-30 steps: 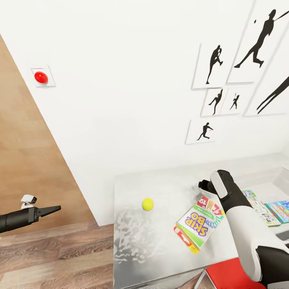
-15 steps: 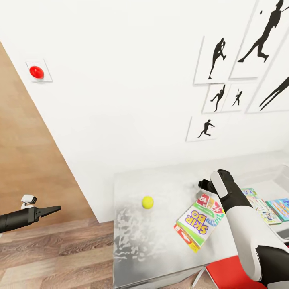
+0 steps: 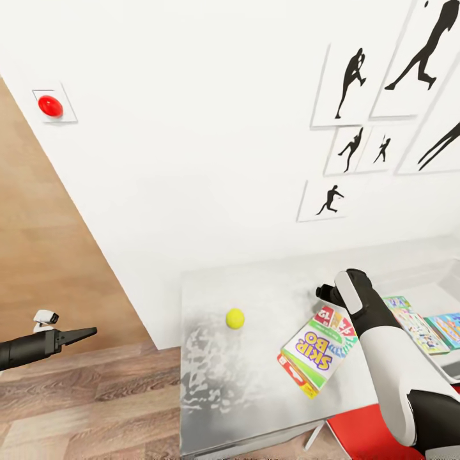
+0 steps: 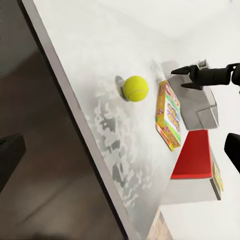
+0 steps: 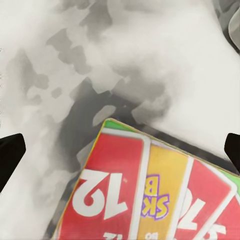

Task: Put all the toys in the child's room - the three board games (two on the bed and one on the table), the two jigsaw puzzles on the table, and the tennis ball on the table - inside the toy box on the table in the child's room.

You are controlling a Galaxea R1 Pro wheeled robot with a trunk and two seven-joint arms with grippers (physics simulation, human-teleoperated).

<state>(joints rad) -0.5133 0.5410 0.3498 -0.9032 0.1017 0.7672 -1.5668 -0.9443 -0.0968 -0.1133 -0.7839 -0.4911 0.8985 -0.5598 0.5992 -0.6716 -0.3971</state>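
The Skip-Bo board game lies flat on the mottled grey table, askew, one corner jutting toward the table's near edge. Its lid reads "SKIP BO", and the right wrist view shows a red card marked "12" with part of "SK" beside it. The right gripper hangs just above the box's far end, fingers spread wide and holding nothing; it looks lined up to come down on that end for a grasp. The tennis ball sits alone on the table, well apart from the box. Jigsaw puzzles rest in the toy box at the right. The left gripper waits off the table over the wooden floor, looking open and empty.
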